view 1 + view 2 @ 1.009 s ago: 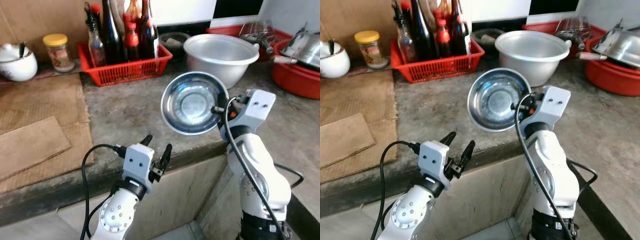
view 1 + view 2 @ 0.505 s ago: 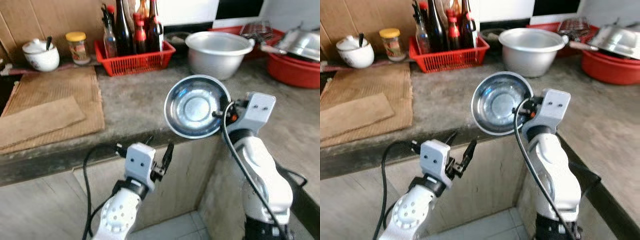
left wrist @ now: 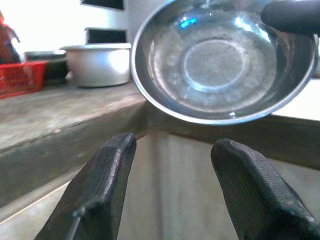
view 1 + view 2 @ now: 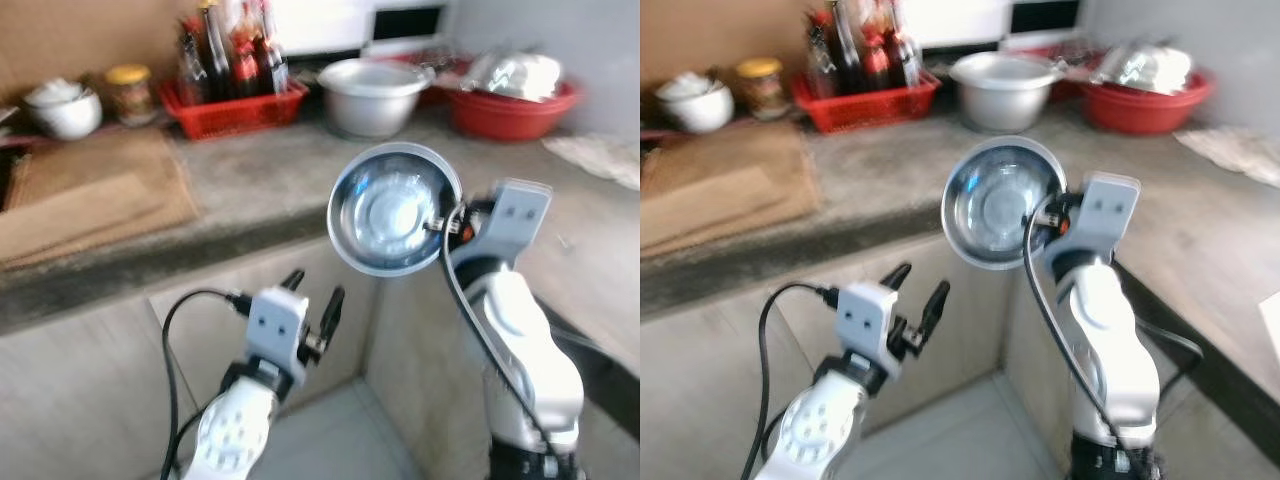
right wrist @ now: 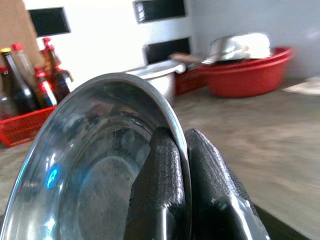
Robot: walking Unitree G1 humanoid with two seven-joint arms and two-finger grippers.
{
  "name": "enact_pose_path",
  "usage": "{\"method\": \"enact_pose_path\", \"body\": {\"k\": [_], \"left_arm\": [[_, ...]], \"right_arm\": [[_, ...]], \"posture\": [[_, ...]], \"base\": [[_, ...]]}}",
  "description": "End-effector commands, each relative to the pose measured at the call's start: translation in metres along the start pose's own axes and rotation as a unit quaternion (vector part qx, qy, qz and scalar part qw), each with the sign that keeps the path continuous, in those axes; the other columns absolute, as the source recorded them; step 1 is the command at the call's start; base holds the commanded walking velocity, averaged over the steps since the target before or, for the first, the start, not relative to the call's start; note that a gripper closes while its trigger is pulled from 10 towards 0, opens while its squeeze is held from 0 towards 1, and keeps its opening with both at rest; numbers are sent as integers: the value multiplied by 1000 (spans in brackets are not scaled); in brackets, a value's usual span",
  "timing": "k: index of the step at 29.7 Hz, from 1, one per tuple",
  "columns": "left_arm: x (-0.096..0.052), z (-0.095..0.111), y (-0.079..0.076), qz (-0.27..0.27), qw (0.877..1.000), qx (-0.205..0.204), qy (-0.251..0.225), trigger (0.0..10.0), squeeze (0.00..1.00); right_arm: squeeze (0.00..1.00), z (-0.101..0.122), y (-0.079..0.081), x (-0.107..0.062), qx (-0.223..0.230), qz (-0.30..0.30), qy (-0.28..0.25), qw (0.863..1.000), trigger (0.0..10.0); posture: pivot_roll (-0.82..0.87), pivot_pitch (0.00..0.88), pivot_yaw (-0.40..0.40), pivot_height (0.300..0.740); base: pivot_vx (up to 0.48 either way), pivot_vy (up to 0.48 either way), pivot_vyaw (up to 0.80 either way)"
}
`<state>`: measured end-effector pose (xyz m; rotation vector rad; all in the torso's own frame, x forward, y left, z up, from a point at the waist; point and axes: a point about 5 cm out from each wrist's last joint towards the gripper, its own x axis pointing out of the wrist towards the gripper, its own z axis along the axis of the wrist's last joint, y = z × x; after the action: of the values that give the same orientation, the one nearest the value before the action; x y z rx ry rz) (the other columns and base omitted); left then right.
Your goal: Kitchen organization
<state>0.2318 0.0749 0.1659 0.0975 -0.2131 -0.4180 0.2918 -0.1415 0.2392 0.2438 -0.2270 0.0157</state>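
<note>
My right gripper (image 4: 441, 222) is shut on the rim of a shiny steel bowl (image 4: 393, 208), held upright on edge with its hollow facing me, in front of the counter's inner corner. In the right wrist view the two fingers (image 5: 167, 185) pinch the steel bowl's rim (image 5: 95, 165). My left gripper (image 4: 312, 300) stands open and empty, lower and to the left, below the counter edge. Its wrist view looks between its fingers (image 3: 107, 180) at the steel bowl (image 3: 220, 65).
An L-shaped stone counter (image 4: 260, 180) runs along the back and right. On it stand a red basket of bottles (image 4: 232, 95), a large aluminium pot (image 4: 372, 92), a red basin with metal ware (image 4: 515, 95), a white lidded bowl (image 4: 62, 108), a jar (image 4: 128, 88) and cardboard sheets (image 4: 90, 195).
The camera has pulled back and swung right, so the counter looks farther and more of its right wing shows. Both grippers keep their pose, the right still shut on the bowl.
</note>
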Motion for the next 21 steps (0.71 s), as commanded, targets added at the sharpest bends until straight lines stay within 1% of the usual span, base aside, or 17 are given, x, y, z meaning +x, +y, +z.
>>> {"method": "enact_pose_path", "body": {"k": [1,7,13,21], "left_arm": [[-1,1,-2,-3,1000,-3,0,10000,0],[-1,0,-3,-3,1000,-4,-1,10000,0],[-1,0,-2,-3,1000,-5,-1,10000,0],[1,2,1,2,1000,8,-7,10000,0]], "right_arm": [[0,4,2,0,-3,2,-11,1000,10000],[0,5,-1,1,-9,-5,-14,1000,10000],[0,5,-1,0,-12,-7,-15,1000,10000],[0,3,-3,-2,-21,-10,-14,1000,10000]], "posture": [[152,75,-40,740],[152,71,-38,740],[150,66,-38,740],[147,57,-34,740]], "base": [[-296,0,-800],[-284,0,-792],[0,0,-788],[0,0,-788]]}}
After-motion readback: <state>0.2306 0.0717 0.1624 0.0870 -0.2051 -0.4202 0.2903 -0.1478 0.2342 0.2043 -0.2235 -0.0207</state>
